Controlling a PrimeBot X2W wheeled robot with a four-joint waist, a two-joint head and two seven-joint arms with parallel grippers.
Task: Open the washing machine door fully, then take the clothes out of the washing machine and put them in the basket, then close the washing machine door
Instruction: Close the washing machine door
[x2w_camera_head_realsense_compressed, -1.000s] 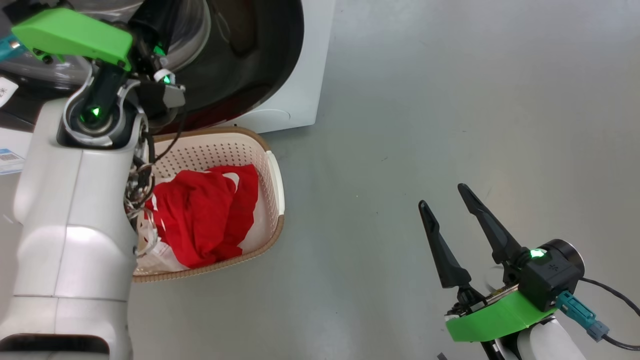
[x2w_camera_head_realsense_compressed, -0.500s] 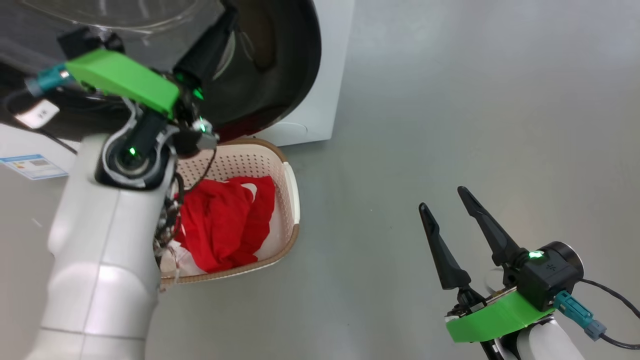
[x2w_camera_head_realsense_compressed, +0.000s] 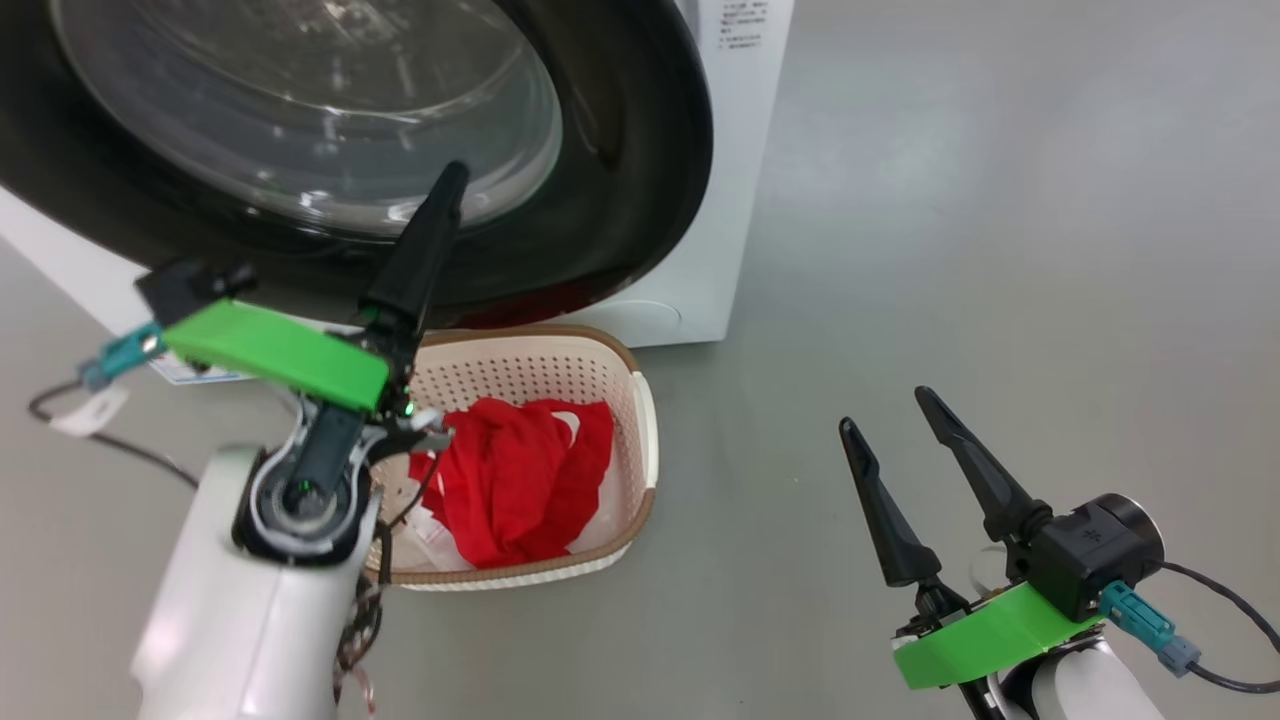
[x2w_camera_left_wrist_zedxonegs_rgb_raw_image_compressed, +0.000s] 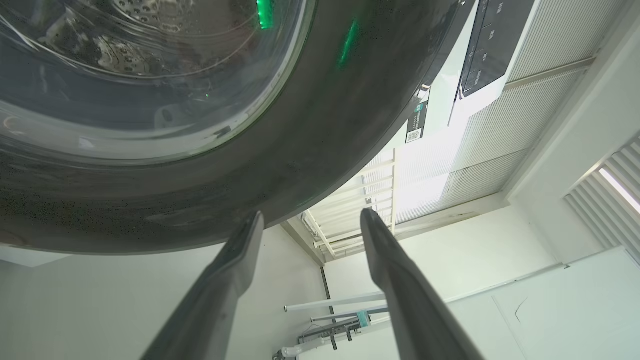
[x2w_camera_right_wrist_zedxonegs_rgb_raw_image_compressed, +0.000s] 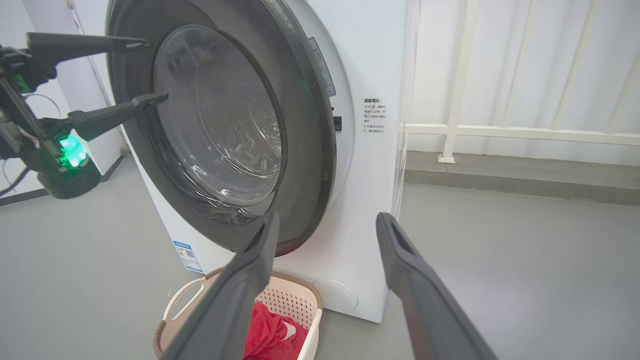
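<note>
The washing machine door (x2w_camera_head_realsense_compressed: 640, 180), with its glossy black rim and clear glass bowl, stands swung close against the white washing machine (x2w_camera_head_realsense_compressed: 745, 150). I cannot tell whether it is latched. My left gripper (x2w_camera_head_realsense_compressed: 450, 190) is open just in front of the door's (x2w_camera_right_wrist_zedxonegs_rgb_raw_image_compressed: 310, 125) lower rim, with nothing between its fingers (x2w_camera_left_wrist_zedxonegs_rgb_raw_image_compressed: 235, 265). In the right wrist view the left gripper (x2w_camera_right_wrist_zedxonegs_rgb_raw_image_compressed: 156, 70) shows spread wide at the door's left side. The cream basket (x2w_camera_head_realsense_compressed: 560, 335) sits on the floor below the door with the red clothes (x2w_camera_head_realsense_compressed: 530, 480) in it. My right gripper (x2w_camera_head_realsense_compressed: 887, 410) hangs open and empty to the right.
Grey floor runs right of the washing machine (x2w_camera_right_wrist_zedxonegs_rgb_raw_image_compressed: 370, 200) and around the basket (x2w_camera_right_wrist_zedxonegs_rgb_raw_image_compressed: 295, 300). A white railing (x2w_camera_right_wrist_zedxonegs_rgb_raw_image_compressed: 500, 131) and a low step stand behind on the right. A cable with a tag (x2w_camera_head_realsense_compressed: 75, 415) hangs from my left gripper's camera.
My left gripper has gone from shut to open. The door has swung in toward the machine. The head camera has moved, so the whole picture has shifted. The right arm holds still.
</note>
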